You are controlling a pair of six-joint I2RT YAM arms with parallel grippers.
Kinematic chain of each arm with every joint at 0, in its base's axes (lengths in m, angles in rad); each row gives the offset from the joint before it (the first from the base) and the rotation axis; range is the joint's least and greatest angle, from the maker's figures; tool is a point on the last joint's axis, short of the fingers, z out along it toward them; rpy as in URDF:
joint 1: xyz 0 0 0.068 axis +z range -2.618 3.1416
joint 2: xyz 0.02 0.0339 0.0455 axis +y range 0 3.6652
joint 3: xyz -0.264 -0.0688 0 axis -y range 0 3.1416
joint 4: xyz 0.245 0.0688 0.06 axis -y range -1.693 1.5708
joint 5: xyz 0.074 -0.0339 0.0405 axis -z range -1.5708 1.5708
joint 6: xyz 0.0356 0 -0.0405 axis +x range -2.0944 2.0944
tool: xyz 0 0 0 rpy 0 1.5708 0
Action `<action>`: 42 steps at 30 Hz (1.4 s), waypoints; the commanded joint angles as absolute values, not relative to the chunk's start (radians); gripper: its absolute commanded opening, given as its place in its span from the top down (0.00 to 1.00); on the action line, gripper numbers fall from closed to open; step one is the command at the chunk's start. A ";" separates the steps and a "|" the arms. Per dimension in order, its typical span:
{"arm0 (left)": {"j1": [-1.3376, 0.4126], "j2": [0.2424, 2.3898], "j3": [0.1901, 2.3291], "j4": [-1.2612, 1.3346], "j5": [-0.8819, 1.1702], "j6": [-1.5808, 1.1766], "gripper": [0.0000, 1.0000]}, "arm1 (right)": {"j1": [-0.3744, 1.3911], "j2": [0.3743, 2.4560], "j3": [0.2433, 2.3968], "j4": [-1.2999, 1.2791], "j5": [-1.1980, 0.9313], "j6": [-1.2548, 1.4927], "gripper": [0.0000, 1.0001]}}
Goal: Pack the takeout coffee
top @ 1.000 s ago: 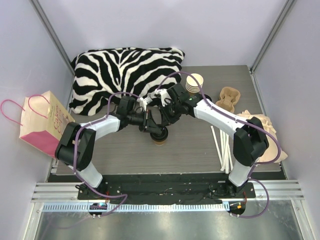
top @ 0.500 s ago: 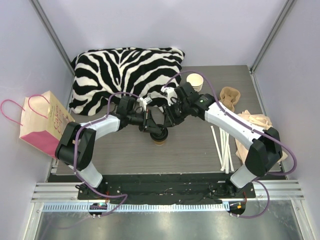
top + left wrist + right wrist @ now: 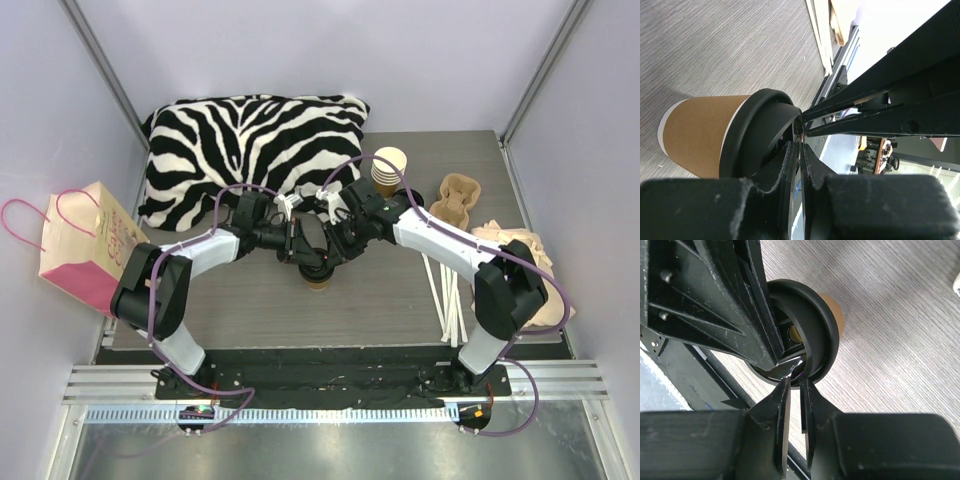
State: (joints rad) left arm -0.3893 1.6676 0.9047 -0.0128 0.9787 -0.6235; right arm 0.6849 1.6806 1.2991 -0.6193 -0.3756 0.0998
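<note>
The takeout coffee (image 3: 319, 282), a brown paper cup with a black lid (image 3: 752, 135), stands upright on the grey table in the middle of the top view. My left gripper (image 3: 311, 262) comes in from the left. Its fingers (image 3: 790, 165) are together, with the tips at the lid's rim. My right gripper (image 3: 330, 257) comes in from the right. Its fingers (image 3: 812, 400) are nearly together, with the tips against the lid's edge (image 3: 822, 340). Both sets of fingers meet over the lid and hide most of it from above. The cup's side (image 3: 702, 135) is bare.
A zebra-striped pillow (image 3: 250, 140) lies at the back. A pink-and-white paper bag (image 3: 88, 250) stands at the left edge. A stack of lidless cups (image 3: 390, 165), a cardboard cup carrier (image 3: 457, 198), white straws (image 3: 445, 290) and beige napkins (image 3: 525, 265) are on the right.
My right gripper drew back from the cup towards the back right, then came back onto the lid. My left arm and the cup have not moved.
</note>
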 commanded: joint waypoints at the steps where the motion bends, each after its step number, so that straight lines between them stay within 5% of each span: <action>1: -0.383 1.706 0.899 -0.066 0.870 -0.572 0.86 | 0.693 1.680 1.345 -0.661 -0.348 0.072 0.80; 18: -0.373 1.464 0.966 -0.126 0.947 -0.610 0.67 | 0.647 1.790 1.491 -0.666 -0.345 0.060 0.79; 28: -0.174 1.414 0.885 -0.121 0.833 -0.635 0.69 | 0.647 1.880 1.598 -0.664 -0.336 0.025 0.79; 42: -0.163 1.603 0.974 -0.259 0.747 -0.401 0.75 | 0.592 1.895 1.752 -0.695 -0.385 0.074 0.78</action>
State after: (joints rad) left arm -0.1623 1.5402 0.9058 -0.2077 0.7486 -0.5003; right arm 0.6308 1.9575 1.7069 -0.6827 -0.3508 0.0441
